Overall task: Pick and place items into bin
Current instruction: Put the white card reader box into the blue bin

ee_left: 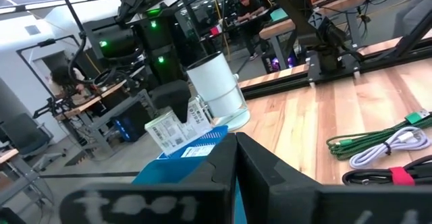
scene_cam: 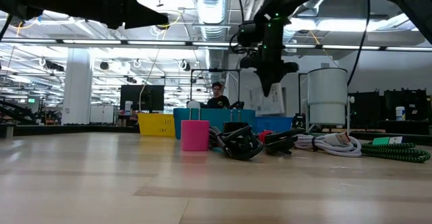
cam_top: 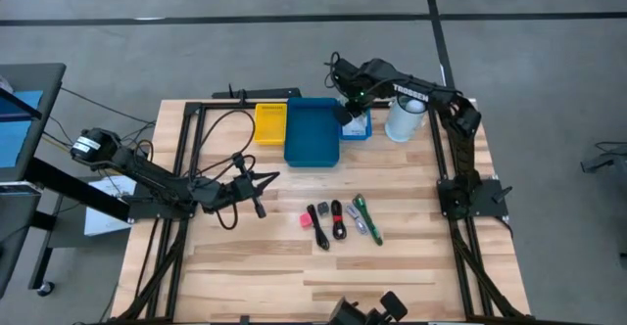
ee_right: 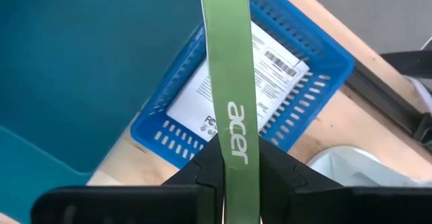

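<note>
Right gripper (ee_right: 233, 166) holds a thin white box with a green edge (ee_right: 226, 69) above the small blue basket (ee_right: 317, 82).

You see only in the right wrist view the white letters on the smooth green edge; the white printed packet (ee_right: 270, 82) lies in the slotted plastic basket. The left gripper (cam_top: 257, 190) waits clenched and empty over the wooden table (cam_top: 245, 266); cables (cam_top: 328, 222) lie mid-table.

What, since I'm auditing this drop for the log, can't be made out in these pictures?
- Right wrist view: the green-edged box gripped by the right gripper runs off the top edge, so its far end is unseen.
- Same view: the box covers the middle of the white packet in the small blue basket.
- Low view: the teal bin hides its inside behind its own wall.
</note>
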